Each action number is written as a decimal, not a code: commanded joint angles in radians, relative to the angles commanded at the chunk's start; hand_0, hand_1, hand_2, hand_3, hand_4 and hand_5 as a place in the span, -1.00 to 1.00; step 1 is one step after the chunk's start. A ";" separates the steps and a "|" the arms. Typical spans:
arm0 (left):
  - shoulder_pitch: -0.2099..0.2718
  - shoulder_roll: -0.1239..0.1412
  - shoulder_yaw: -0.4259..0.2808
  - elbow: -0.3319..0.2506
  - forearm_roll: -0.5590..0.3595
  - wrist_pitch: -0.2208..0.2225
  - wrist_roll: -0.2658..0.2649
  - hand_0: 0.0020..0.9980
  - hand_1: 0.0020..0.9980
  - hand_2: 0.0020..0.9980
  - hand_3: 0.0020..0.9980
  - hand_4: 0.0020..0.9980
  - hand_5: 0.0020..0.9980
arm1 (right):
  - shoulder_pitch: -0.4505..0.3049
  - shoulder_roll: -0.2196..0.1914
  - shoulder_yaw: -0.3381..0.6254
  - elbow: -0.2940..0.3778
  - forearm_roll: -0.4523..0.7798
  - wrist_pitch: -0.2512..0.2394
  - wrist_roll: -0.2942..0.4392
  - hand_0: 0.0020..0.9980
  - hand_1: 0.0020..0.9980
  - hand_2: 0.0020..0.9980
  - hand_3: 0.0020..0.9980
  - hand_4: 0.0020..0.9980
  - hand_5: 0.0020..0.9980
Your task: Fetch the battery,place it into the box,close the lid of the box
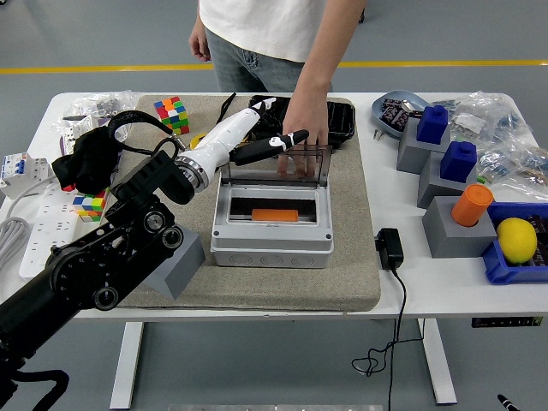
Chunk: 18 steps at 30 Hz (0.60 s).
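So the left hand [261, 137] reaches from the bench's left side over the top edge of the upright clear lid [272, 166] of the grey box [271, 229]; fingers [272, 145] extended and loose, holding nothing, one lying along the lid's top edge, contact unclear. Box sits mid-bench on a beige mat [351, 257], lid open and standing at the box's far side. Orange battery [275, 214] lies inside the box, in the dark recess toward its back wall. A person at the far edge presses one hand [301, 141] down just behind the lid, partly seen through it, near a black tray [338, 124]. Yellow tape measure [202, 141] just beyond the robot wrist, colour cube [171, 112] at the mat's far-left corner. Grey wedge block [175, 265] on the mat's near-left part, beside the arm. Black adapter [390, 248] with cable right of the mat. Toward the right edge: grey blocks with blue tops [432, 124], orange cylinder [472, 204], lemon [516, 240] in a blue bin [497, 265]. Right arm not visible.
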 joint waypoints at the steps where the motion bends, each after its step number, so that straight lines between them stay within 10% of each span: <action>1: 0.000 0.001 0.001 -0.001 0.039 -0.001 0.000 1.00 1.00 1.00 0.59 1.00 1.00 | 0.000 0.000 0.001 0.001 -0.001 0.000 0.000 0.54 0.44 0.47 0.53 1.00 1.00; 10: -0.003 0.013 0.016 -0.015 0.422 -0.017 0.003 1.00 1.00 1.00 0.36 1.00 1.00 | 0.002 0.000 0.002 0.002 -0.004 0.001 0.000 0.54 0.44 0.47 0.53 1.00 1.00; 18: 0.007 0.020 0.032 -0.022 0.433 -0.020 0.002 1.00 1.00 1.00 0.26 1.00 1.00 | 0.003 -0.002 0.007 0.002 -0.005 -0.001 -0.001 0.54 0.44 0.47 0.53 1.00 1.00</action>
